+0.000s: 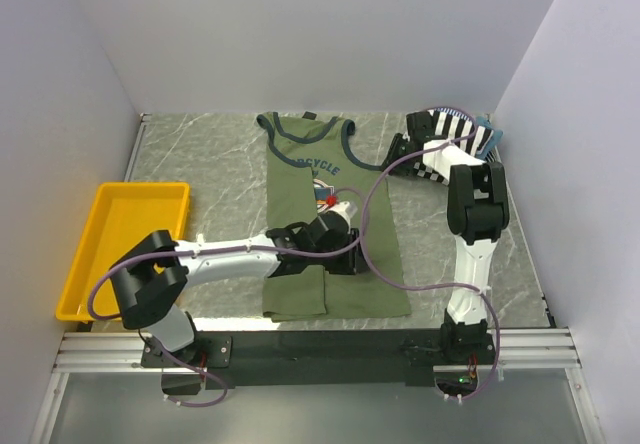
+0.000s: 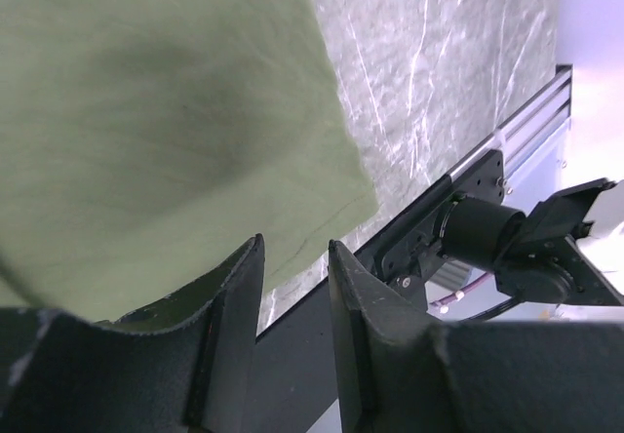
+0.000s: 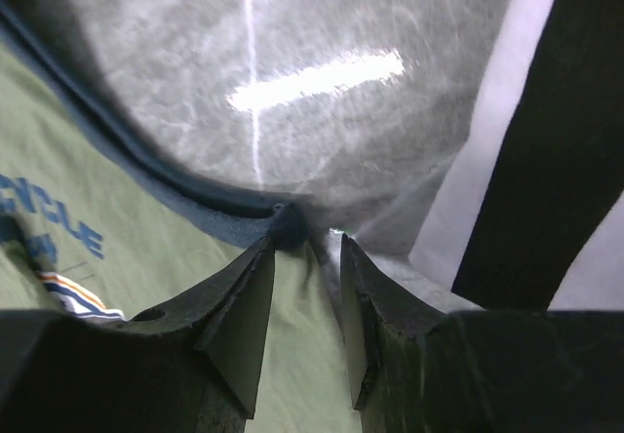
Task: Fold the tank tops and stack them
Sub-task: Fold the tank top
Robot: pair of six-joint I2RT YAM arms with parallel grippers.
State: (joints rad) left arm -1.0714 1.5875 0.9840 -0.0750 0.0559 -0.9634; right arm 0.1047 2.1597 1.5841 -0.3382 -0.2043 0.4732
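Note:
The olive-green tank top (image 1: 335, 234) lies flat in the middle of the table, neck toward the back. My left gripper (image 1: 350, 262) hovers over its lower right part. In the left wrist view the green cloth (image 2: 166, 131) fills the upper left and the left gripper (image 2: 292, 243) is open with nothing between the fingers. My right gripper (image 1: 400, 150) is at the top's right armhole. In the right wrist view the right gripper (image 3: 304, 243) is open, straddling the green cloth (image 3: 146, 267) just below the navy trim (image 3: 195, 199). The striped tank top (image 1: 447, 129) lies crumpled at the back right.
A yellow tray (image 1: 130, 239) stands at the left. An aluminium rail (image 1: 320, 344) runs along the near edge, carrying the right arm's base (image 2: 487, 233). White walls close in on the back and both sides. Black and white stripes (image 3: 556, 131) show beside the right gripper.

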